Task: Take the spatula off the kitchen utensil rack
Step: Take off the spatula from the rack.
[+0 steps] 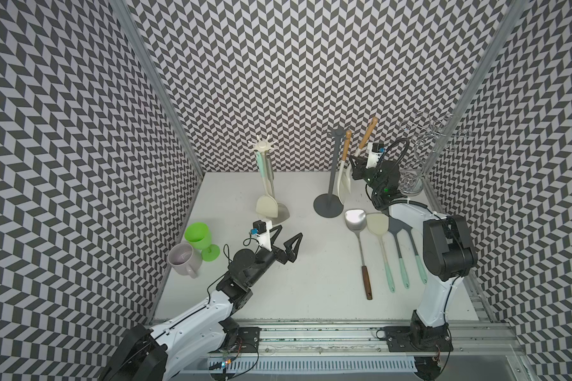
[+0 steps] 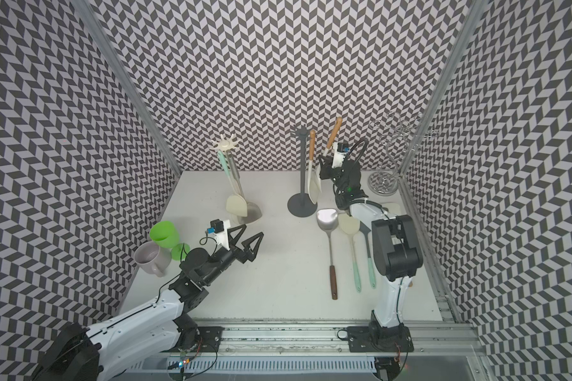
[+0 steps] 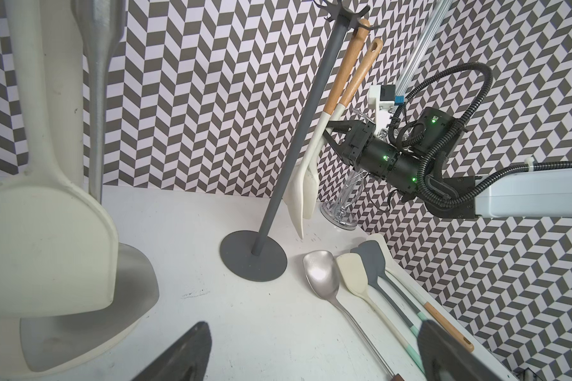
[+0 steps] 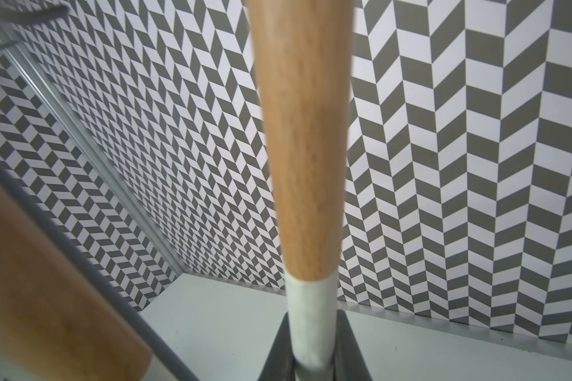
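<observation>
While I stand watching, the right pincer (image 1: 355,162) is pressed together on the white neck of the spatula (image 1: 366,135), just below where its wooden handle begins. In the right wrist view its dark fingers (image 4: 276,359) sit tight against either side of that neck. The spatula is at the far right of the table (image 1: 311,270), just right of the dark grey utensil rack (image 1: 333,171). It is tilted, with its handle end leaning right, apart from the rack's hooks. A second wooden-handled spatula (image 1: 344,184) hangs from the rack, and their white blades are too close together for me to separate.

The left pincer (image 1: 290,231) hovers over the near left of the table with its jaws spread wide, holding and touching nothing.

On the white surface, near the right arm, a row of utensils lies side by side: a metal turner (image 1: 360,244) with a brown handle, a cream spatula (image 1: 381,244) with a mint handle, and a grey slotted turner (image 1: 399,231). A cream rack (image 1: 263,146) with hanging utensils stands at the far left. A green goblet (image 1: 199,236) and a pale mug (image 1: 182,259) sit against the left wall, and a wire stand (image 1: 413,179) is in the far right corner. Grey-and-white chevron walls close in three sides.
</observation>
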